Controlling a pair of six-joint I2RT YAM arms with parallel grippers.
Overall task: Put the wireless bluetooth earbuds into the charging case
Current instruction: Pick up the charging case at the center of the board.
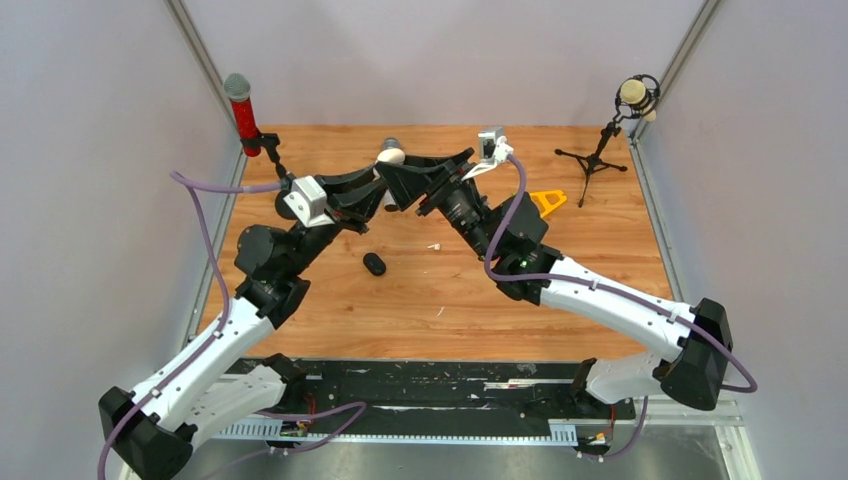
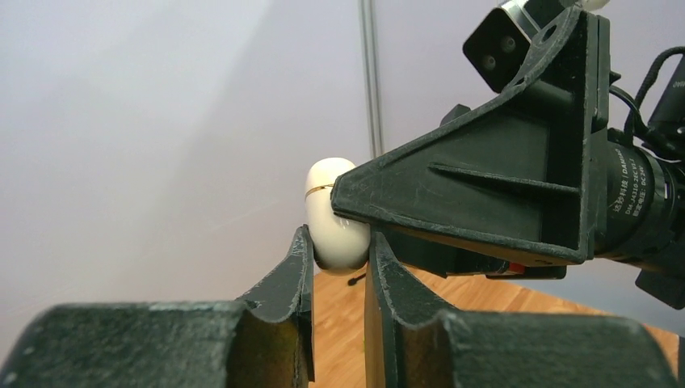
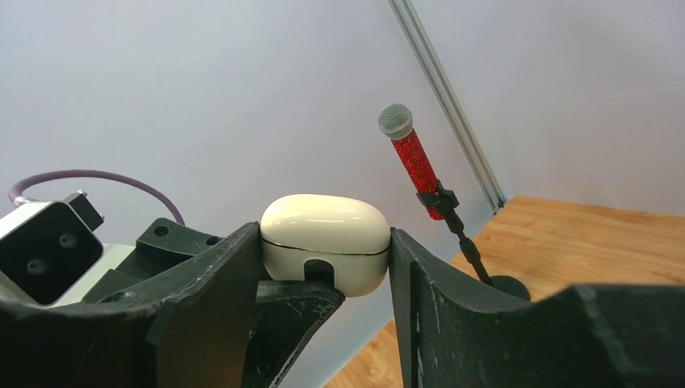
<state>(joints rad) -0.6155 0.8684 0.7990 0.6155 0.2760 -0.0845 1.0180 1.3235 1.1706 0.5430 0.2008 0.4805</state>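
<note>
A closed white charging case [image 1: 390,154] with a thin gold seam is held in the air over the far middle of the table. My left gripper [image 2: 338,242] is slightly open right by it. My right gripper [image 3: 323,242] is shut on its two ends [image 3: 323,234]. In the top view the left gripper [image 1: 375,185] and the right gripper [image 1: 402,170] meet at the case. A tiny white piece [image 1: 433,245] lies on the wood, too small to tell whether it is an earbud. No other earbuds show.
A black pebble-shaped case [image 1: 374,263] lies on the wooden table [image 1: 600,260] in front of the grippers. A thin white sliver [image 1: 440,312] lies nearer. A red microphone [image 1: 240,110] stands back left, a tripod microphone [image 1: 634,96] back right, and an orange piece [image 1: 546,201] beside my right arm.
</note>
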